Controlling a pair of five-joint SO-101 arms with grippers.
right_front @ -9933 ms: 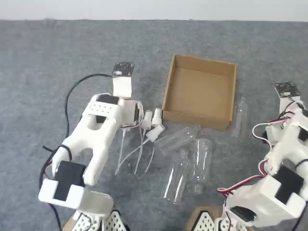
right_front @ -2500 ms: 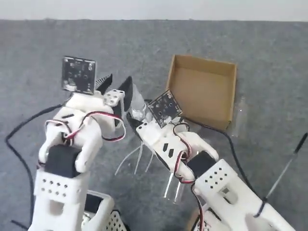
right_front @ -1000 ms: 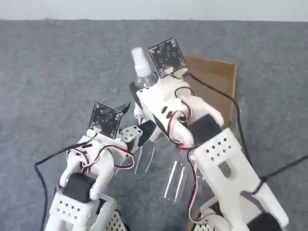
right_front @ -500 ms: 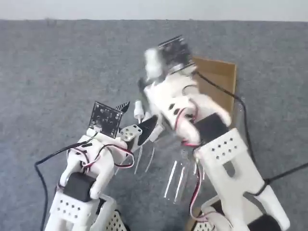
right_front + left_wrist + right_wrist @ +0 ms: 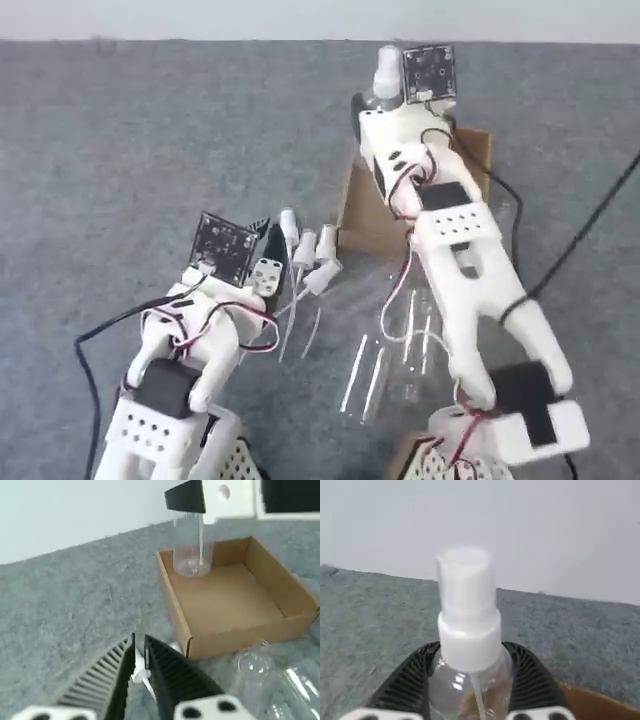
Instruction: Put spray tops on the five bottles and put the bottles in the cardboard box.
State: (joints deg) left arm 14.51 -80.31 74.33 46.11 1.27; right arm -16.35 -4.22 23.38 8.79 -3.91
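Grey felt desk (image 5: pixel 120 150), high view: the right claw (image 5: pixel 378 105) is holding the capped bottle (image 5: pixel 385 70) over the far corner of the cardboard box (image 5: pixel 365 225), on the left arm's side. The left claw (image 5: pixel 275 255) is hovering beside loose spray tops (image 5: pixel 315 255), near the uncapped bottles (image 5: pixel 365 375) lying flat.

Left wrist view: the left claw (image 5: pixel 139 652) is narrowed to a slit. Beyond it the bottle (image 5: pixel 192 557) is hanging upright, its base just above the box (image 5: pixel 175 610) rim.

Right wrist view: the claw (image 5: pixel 470 676) is clamping the bottle (image 5: pixel 469 630) body below the spray top. The long axis is vertical, and the box is lying below and to the right.
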